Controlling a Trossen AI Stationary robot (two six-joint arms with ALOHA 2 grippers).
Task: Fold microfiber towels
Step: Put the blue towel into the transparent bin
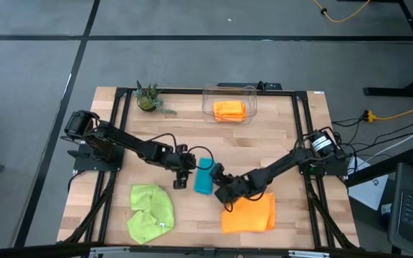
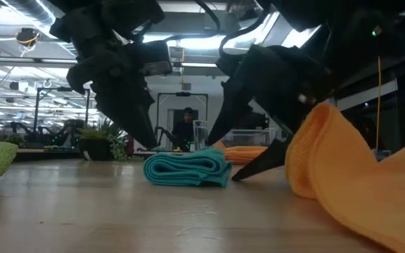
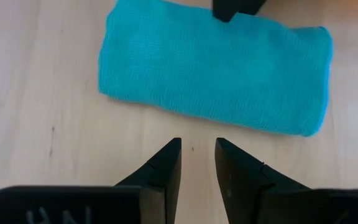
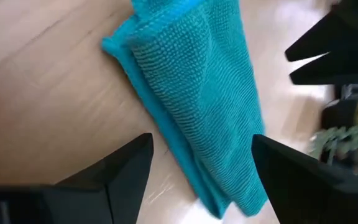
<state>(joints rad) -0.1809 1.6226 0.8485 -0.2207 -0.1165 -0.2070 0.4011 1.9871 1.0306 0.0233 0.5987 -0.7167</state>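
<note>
- My left claw point(image 3: 197, 155) hangs just beside the folded teal towel point(image 1: 203, 177), fingers parted by a narrow gap, gripping nothing.
- My right claw point(image 4: 201, 155) sits on the towel's other side, fingers spread wide astride its end, gripping nothing.
- The loose orange towel point(image 1: 249, 213) lies just in front of my right claw.
- The crumpled green towel point(image 1: 151, 210) lies near my left claw, toward the table's front edge.
- A second orange towel point(image 1: 229, 110) rests in the clear bin point(image 1: 252, 94), well apart from both claws.
</note>
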